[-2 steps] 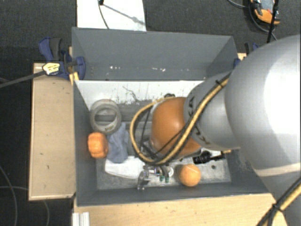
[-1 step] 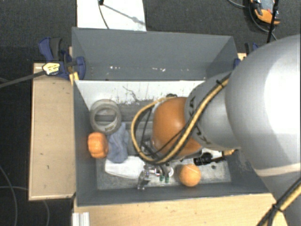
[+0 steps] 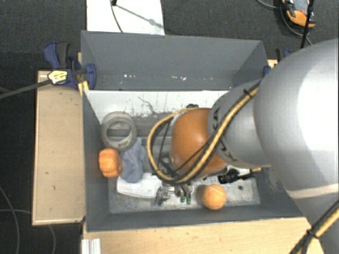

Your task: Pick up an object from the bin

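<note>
Risk of closing on nothing or scraping the bin (image 3: 159, 218) floor: gripper (image 3: 172, 194) low at 6 o'clock, between white flat piece (image 3: 135, 188) at 7 and orange ball (image 3: 213, 197) at 5, squarely over neither. Possible snagging of blue cloth (image 3: 133, 160) at 8. Arm entering from 3 o'clock, wrist pitched steeply down. Gripper opening: cannot tell, masked by cables.

Bin (image 3: 169, 62), blue cloth (image 3: 133, 160), orange balls (image 3: 108, 163) (image 3: 213, 197), perhaps tape (image 3: 118, 130)

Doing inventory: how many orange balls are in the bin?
2: left ball beside the blue cloth; front ball beside the end effector. The arm may hide more.
</note>
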You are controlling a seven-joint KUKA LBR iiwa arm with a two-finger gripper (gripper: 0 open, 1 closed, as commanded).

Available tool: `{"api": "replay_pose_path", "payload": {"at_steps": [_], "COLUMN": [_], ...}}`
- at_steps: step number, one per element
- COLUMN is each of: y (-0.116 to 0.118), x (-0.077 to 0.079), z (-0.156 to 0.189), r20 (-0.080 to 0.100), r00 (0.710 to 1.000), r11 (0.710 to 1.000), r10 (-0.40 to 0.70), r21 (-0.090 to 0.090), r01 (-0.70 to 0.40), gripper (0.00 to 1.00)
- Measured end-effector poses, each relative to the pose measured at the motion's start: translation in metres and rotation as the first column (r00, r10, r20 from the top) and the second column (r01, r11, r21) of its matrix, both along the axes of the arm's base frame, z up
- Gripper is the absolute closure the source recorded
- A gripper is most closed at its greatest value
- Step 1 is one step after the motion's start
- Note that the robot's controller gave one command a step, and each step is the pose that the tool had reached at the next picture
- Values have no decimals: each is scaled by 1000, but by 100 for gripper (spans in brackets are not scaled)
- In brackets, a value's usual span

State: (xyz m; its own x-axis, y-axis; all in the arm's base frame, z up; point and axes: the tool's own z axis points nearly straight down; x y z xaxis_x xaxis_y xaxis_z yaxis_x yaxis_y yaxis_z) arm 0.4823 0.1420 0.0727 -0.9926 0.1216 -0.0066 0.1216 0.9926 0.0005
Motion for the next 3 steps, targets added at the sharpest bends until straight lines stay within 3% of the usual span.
{"api": "replay_pose_path", "payload": {"at_steps": [3], "y": [0], "x": [-1], "z": [13], "r20": [-3], "r00": [1000], "r11": [1000], "r10": [-3], "r21": [1], "r01": [3], "gripper": [100]}}
